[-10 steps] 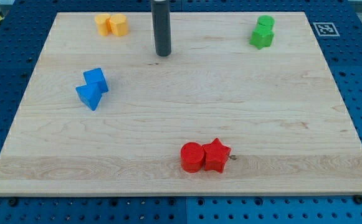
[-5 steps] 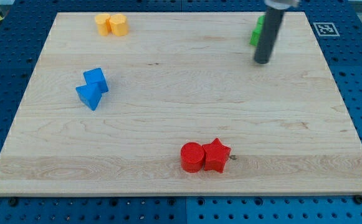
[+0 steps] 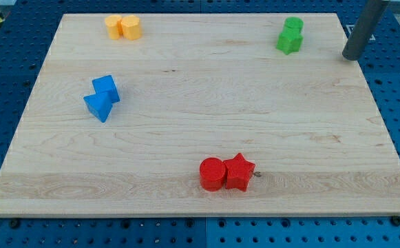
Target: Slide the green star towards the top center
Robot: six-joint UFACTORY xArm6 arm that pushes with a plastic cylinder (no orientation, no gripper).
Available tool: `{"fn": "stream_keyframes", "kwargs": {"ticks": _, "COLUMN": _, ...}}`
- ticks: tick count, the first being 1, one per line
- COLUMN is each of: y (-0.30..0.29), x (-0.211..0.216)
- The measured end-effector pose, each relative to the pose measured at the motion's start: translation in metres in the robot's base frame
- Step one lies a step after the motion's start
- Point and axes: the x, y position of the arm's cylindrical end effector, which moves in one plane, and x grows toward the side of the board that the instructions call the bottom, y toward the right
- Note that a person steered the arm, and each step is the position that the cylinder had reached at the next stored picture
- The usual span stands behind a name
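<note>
The green star (image 3: 288, 43) lies near the board's top right, touching a green cylinder (image 3: 293, 25) just above it. My tip (image 3: 351, 56) is at the board's right edge, to the right of the green star and slightly below it, apart from it by a clear gap. The dark rod rises from the tip toward the view's top right corner.
Two orange blocks (image 3: 122, 27) sit together at the top left. Two blue blocks (image 3: 102, 98) sit at the left. A red cylinder (image 3: 212, 173) and red star (image 3: 239, 172) touch near the bottom centre. The wooden board (image 3: 186, 124) lies on a blue pegboard.
My tip moved right across the top of the board, from left of centre, past the green blocks, to the right edge. No block has moved.
</note>
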Motion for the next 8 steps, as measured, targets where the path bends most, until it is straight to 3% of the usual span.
{"fn": "stream_keyframes", "kwargs": {"ticks": 2, "y": -0.01, "x": -0.015}}
{"fn": "stream_keyframes", "kwargs": {"ticks": 5, "y": -0.113, "x": -0.027}}
{"fn": "stream_keyframes", "kwargs": {"ticks": 7, "y": -0.117, "x": -0.048}}
{"fn": "stream_keyframes", "kwargs": {"ticks": 8, "y": -0.148, "x": -0.045}}
